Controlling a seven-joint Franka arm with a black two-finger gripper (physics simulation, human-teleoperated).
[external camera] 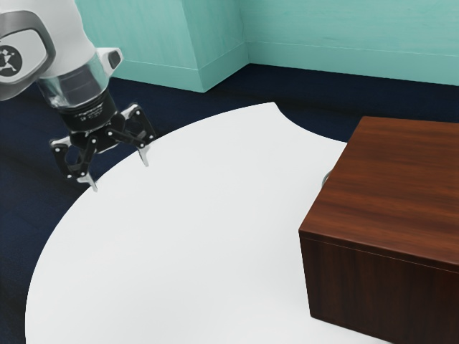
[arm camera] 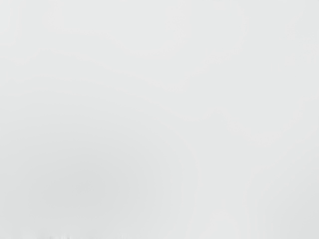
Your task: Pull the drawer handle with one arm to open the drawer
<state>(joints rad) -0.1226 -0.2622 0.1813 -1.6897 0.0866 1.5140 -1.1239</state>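
Note:
A dark brown wooden drawer cabinet (external camera: pixel 391 229) stands on the white table (external camera: pixel 193 244) at the exterior view's right. A small grey handle (external camera: pixel 326 177) peeks out from behind the cabinet's left edge, on the face turned away from the camera. My gripper (external camera: pixel 119 172) hangs at the exterior view's upper left, just above the table's left rim, far from the cabinet. Its two fingers are spread apart with nothing between them. The wrist view looks down on plain white table surface (arm camera: pixel 159 119).
The table has a curved edge with a notch at its far side (external camera: pixel 281 113). Dark blue floor (external camera: pixel 215 100) and a teal wall (external camera: pixel 323 29) lie behind. Bare tabletop stretches between my gripper and the cabinet.

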